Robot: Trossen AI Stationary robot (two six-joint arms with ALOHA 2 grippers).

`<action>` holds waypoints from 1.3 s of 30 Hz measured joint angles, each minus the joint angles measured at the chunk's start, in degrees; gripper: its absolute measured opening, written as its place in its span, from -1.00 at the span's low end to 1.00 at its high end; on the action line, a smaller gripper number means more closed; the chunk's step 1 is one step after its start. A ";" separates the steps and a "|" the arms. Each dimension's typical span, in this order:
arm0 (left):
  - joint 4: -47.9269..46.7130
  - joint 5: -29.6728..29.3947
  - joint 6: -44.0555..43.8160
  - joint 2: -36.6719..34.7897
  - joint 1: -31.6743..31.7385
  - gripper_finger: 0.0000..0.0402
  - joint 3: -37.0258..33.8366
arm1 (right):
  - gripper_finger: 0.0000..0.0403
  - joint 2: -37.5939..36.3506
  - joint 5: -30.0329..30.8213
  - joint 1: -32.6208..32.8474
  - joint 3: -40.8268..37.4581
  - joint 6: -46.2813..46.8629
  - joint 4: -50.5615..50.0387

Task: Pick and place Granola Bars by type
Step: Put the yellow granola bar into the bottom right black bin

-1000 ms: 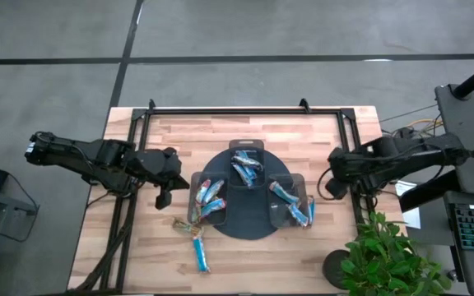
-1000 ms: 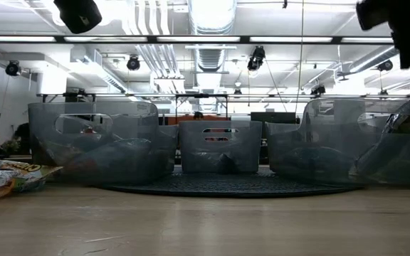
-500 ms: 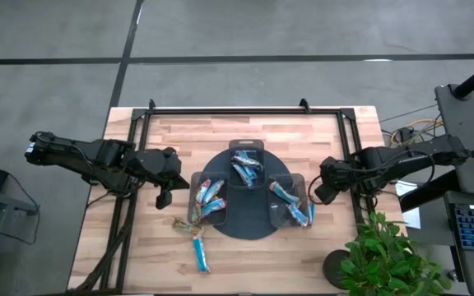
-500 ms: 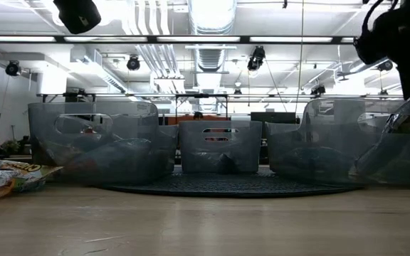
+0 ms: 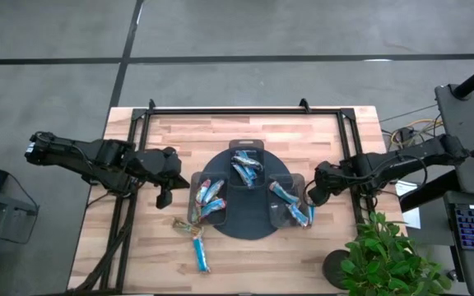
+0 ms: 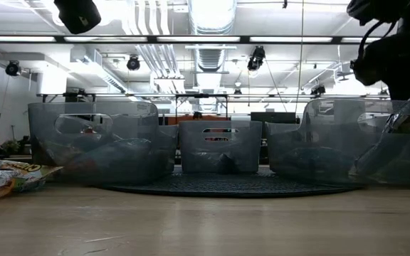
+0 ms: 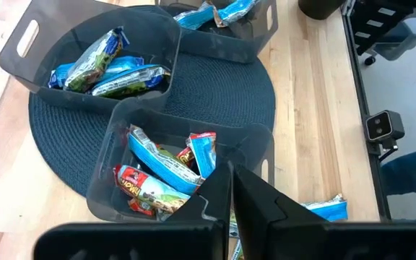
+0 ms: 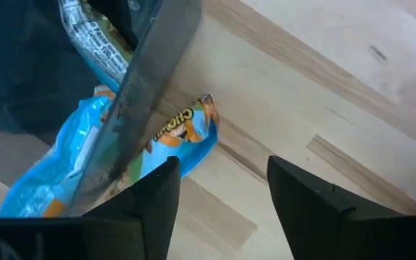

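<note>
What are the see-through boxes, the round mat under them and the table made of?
The bins look like clear, smoky plastic: you see the granola bars through their glossy walls. The round mat looks like dark woven fabric or cord, judging by its ribbed rings. The table looks like pale wood planks with a smooth finish: grain and board seams show.

Left gripper (image 5: pixel 162 197) pinched closed, hanging over the table's left side; right gripper (image 5: pixel 313 196) spread apart, low at the right.

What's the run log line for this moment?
right gripper: open over blue bar beside right bin | left gripper: shut, waiting left of tray
</note>
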 joint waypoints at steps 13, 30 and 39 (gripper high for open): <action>-0.02 0.07 -1.07 0.07 0.01 -1.00 0.00 | -0.01 0.06 1.67 0.00 -5.12 6.70 7.73; 0.00 -1.29 -1.46 0.13 0.01 -1.00 0.00 | -0.01 0.11 2.13 0.00 -8.68 9.31 12.57; 0.00 -1.29 -1.54 0.13 0.01 -1.00 0.00 | -0.01 6.82 2.11 0.02 -9.04 8.01 19.79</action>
